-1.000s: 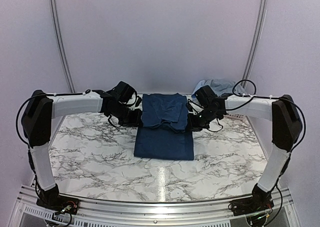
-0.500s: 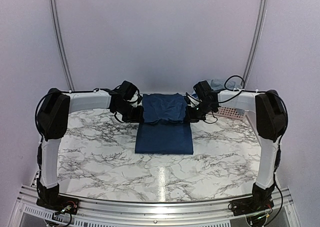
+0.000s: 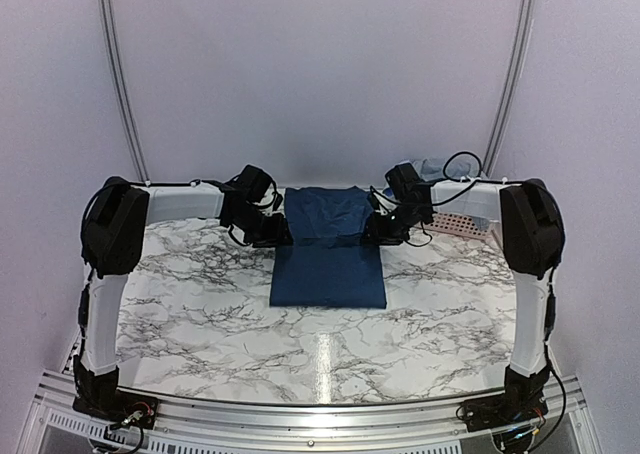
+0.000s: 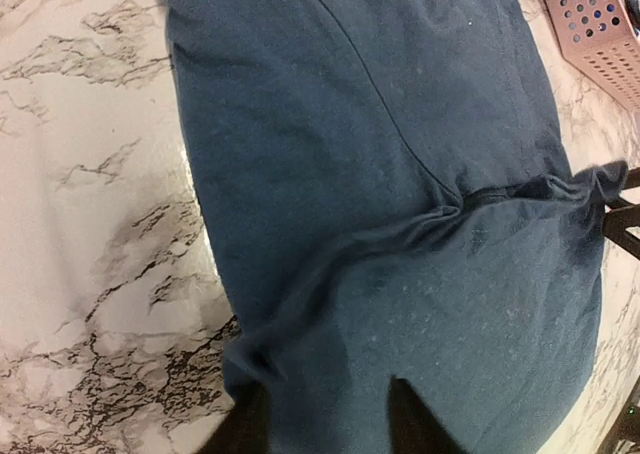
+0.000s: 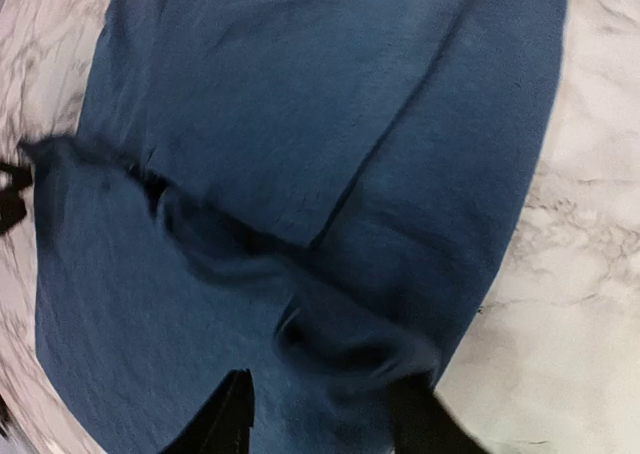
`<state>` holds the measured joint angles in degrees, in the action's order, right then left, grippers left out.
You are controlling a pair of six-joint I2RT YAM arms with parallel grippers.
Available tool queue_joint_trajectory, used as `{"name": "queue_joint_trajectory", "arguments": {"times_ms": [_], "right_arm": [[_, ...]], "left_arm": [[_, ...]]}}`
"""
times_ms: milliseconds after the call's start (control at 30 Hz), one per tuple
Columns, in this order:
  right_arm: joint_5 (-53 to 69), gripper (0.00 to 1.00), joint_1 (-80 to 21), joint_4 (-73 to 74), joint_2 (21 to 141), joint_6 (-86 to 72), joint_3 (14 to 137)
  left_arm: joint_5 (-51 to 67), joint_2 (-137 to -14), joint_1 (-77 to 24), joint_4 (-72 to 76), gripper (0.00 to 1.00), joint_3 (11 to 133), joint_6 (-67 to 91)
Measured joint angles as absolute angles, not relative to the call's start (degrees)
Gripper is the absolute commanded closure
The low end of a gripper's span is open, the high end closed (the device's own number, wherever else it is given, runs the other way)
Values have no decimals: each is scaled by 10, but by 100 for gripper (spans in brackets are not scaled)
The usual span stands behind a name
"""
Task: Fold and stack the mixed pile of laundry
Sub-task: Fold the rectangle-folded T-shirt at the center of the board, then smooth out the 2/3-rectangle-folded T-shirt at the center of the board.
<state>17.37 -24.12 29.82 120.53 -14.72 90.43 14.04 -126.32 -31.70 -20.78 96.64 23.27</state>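
the dark navy garment is found lying flat on the marble worktop, directly between the left fingers and the right fingers. it is laid in two layers, and the raised edge of the upper layer is seen as a ridge crossing the cloth just ahead of both sets of fingertips.

each pair of fingers is observed parted, with a slack, bunched corner of cloth lying between the tips rather than pinched. both are recorded as released. the fingers are judged to be stationed at the two outer corners so that the edges are set down squarely and the fold is left undisturbed. the right wrist view is blurred, so the exact lie of that corner cannot be confirmed.

beyond and outward of the right fingers a pink perforated basket is noted, with pale blue pieces showing above it, clear of the navy garment. this fold is judged nearly complete. those pieces are not yet folded or stacked.
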Motion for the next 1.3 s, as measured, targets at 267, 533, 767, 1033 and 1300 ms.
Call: {"name": "queue_joint_trajectory", "arguments": {"times_ms": [267,533,767,1033,1300], "right_arm": [[197,29,-240,305,1109,-147,875],[338,29,-309,202,1008,-227,703],[434,30,-332,92,1034,-313,576],[488,31,-295,-7,1072,-332,521],[484,33,-264,25,1005,-312,455]], "left_arm": [[163,-1160,-312,-194,1,882,227],[310,-1046,-349,-110,1,728,251],[402,-1059,-406,51,1,606,352],[416,-1101,-383,157,1,556,403],[409,-1041,-350,184,1,470,408]]}}
